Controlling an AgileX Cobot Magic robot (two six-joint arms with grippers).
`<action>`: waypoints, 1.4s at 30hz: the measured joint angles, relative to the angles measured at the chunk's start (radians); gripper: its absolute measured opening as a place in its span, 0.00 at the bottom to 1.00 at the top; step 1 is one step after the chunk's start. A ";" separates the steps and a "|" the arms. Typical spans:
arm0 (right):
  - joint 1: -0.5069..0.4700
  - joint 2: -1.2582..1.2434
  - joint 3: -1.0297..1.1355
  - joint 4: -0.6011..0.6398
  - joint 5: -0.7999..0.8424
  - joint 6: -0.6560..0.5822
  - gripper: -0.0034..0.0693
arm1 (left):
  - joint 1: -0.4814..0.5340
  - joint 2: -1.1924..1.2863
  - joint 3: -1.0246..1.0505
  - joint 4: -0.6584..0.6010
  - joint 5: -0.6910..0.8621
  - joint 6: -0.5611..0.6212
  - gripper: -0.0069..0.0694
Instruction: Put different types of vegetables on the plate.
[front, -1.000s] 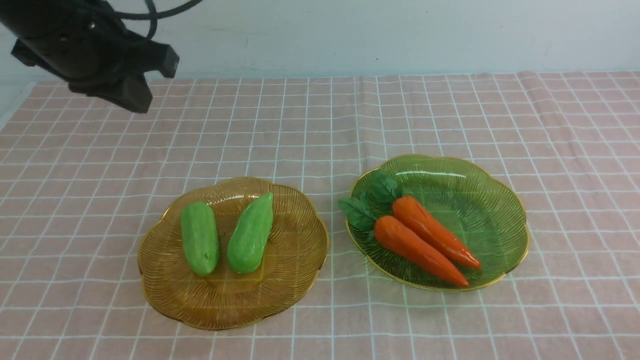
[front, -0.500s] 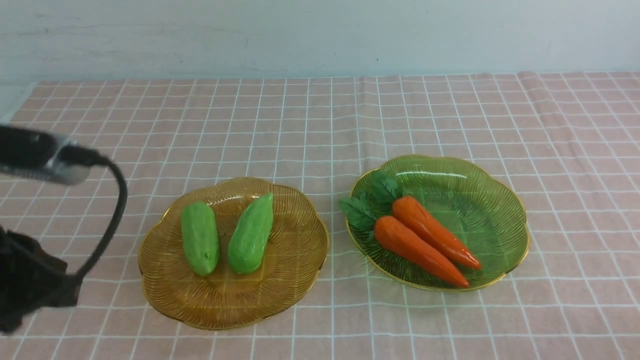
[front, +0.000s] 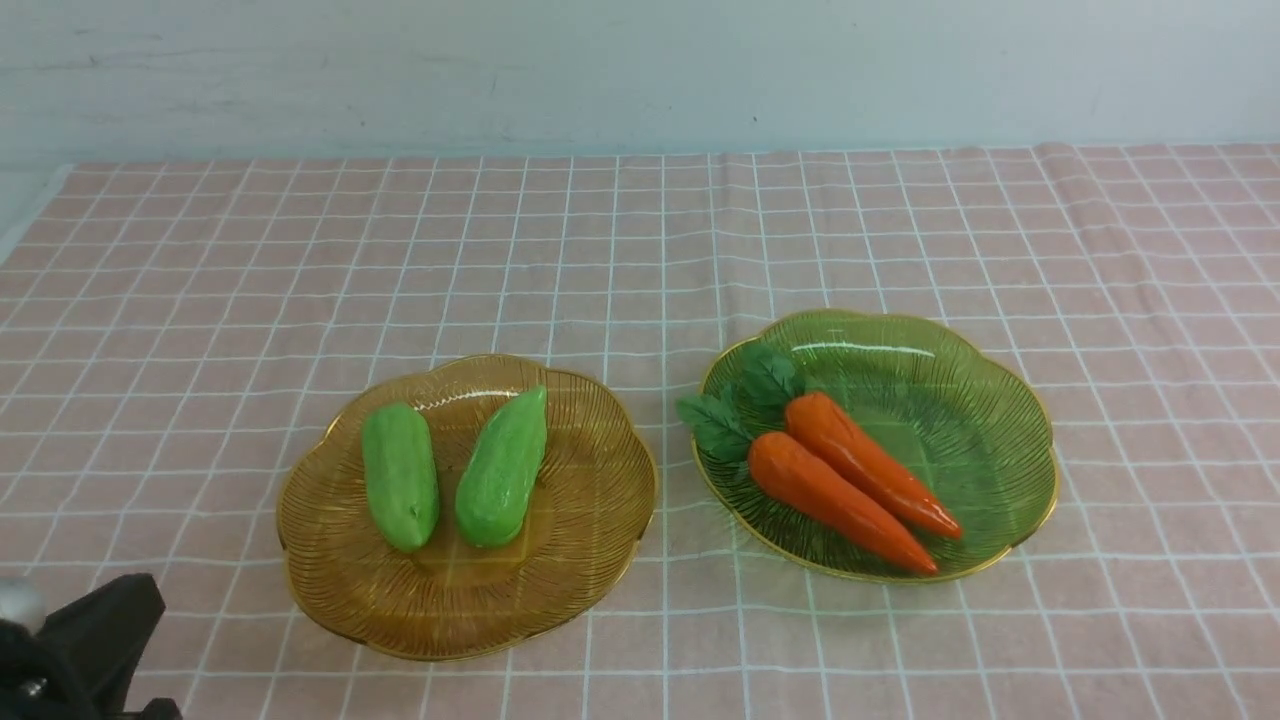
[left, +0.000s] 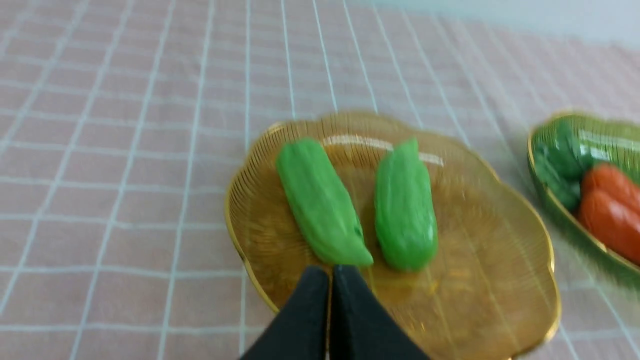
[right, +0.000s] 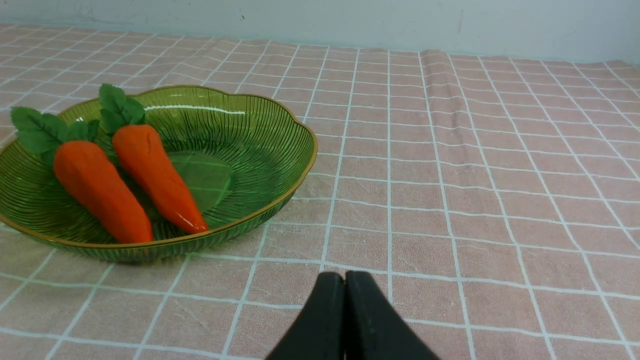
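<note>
Two light green gourds (front: 400, 477) (front: 502, 468) lie side by side on an amber plate (front: 590, 560). Two orange carrots (front: 835, 500) (front: 868, 462) with green leafy tops lie on a green plate (front: 960, 400) to its right. My left gripper (left: 330, 270) is shut and empty, above the cloth, off the front left of the amber plate (left: 490, 300). Only the left arm's black body (front: 70, 650) shows in the front view, at the bottom left corner. My right gripper (right: 344, 275) is shut and empty over the cloth, right of the green plate (right: 240, 135).
A pink checked cloth (front: 640, 230) covers the table up to a pale wall at the back. The cloth has a raised fold (right: 435, 85) to the right of the green plate.
My left arm has swung from high at the back left down to the front left corner. The vegetables and plates have not moved.
</note>
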 joint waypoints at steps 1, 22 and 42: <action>0.000 0.000 0.000 0.000 0.000 0.000 0.03 | 0.000 -0.002 0.018 -0.004 -0.027 -0.001 0.09; 0.000 0.000 0.000 0.000 0.000 0.000 0.03 | 0.000 -0.088 0.120 0.055 -0.049 0.113 0.09; 0.000 0.000 0.000 -0.002 0.000 0.000 0.03 | 0.121 -0.449 0.176 0.276 0.293 0.086 0.09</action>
